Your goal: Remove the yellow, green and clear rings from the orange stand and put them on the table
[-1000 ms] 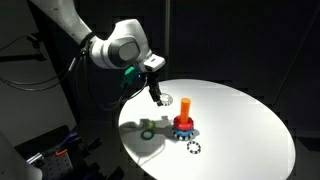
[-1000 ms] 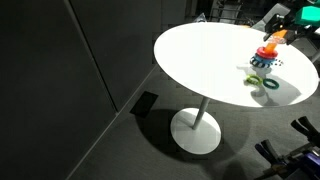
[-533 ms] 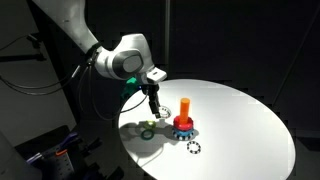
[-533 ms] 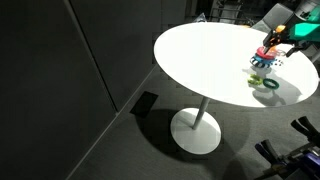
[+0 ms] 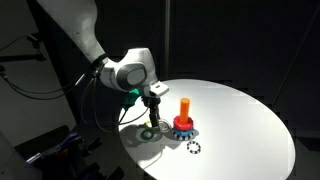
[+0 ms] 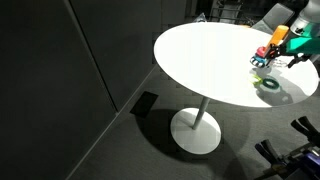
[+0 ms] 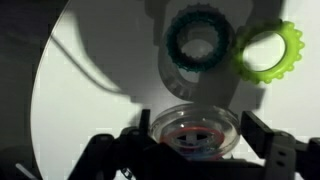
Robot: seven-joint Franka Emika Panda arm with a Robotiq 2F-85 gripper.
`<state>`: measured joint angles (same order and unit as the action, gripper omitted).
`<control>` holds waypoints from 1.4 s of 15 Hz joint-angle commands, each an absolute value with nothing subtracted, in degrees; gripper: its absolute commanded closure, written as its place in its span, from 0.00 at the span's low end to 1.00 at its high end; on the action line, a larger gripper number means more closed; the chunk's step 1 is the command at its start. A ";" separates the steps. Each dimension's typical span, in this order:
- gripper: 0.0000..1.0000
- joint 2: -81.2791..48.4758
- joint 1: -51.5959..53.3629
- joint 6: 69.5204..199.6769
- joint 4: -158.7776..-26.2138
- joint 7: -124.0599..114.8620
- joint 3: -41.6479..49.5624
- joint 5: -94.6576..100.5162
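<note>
My fingers stand a moderate way apart, at the lower left and lower right of the wrist view. Between them sits the clear ring. Both pads seem to press on its outer rim, so I judge that my gripper holds it. The picture is blurred there, however, and I cannot see the contact itself. Some red and blue shows through the ring, and I cannot tell what it is.

The ring looks like thin, hard plastic. I expect it to be very light, stiff and smooth, and therefore a little slippery. The good place to hold it is across the outer rim, on two opposite sides, with only gentle pressure. Too much force could make it tilt or jump out.

Higher in the wrist view, the dark green ring lies flat on the white table at the upper middle. The yellow ring lies at the upper right, just beside the green one and perhaps touching it.

In an exterior view my gripper hangs low over the left part of the tabletop. It is to the left of the orange stand, which has a red ring at its foot. A pale toothed ring lies lower in the frame, and I cannot identify it.

Yellow and green seem to be done already. The clear ring only needs a slow release close to the surface, so that it does not roll.
</note>
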<state>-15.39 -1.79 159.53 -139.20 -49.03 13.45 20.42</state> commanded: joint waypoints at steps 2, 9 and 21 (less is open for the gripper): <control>0.03 -17.25 0.14 159.80 -138.03 -47.36 15.69 19.46; 0.00 -16.29 0.44 158.63 -138.73 -44.99 15.60 18.30; 0.00 -13.06 -2.56 150.60 -138.95 -22.84 11.37 2.66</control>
<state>-15.76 -1.02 154.27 -139.00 -28.26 12.57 5.13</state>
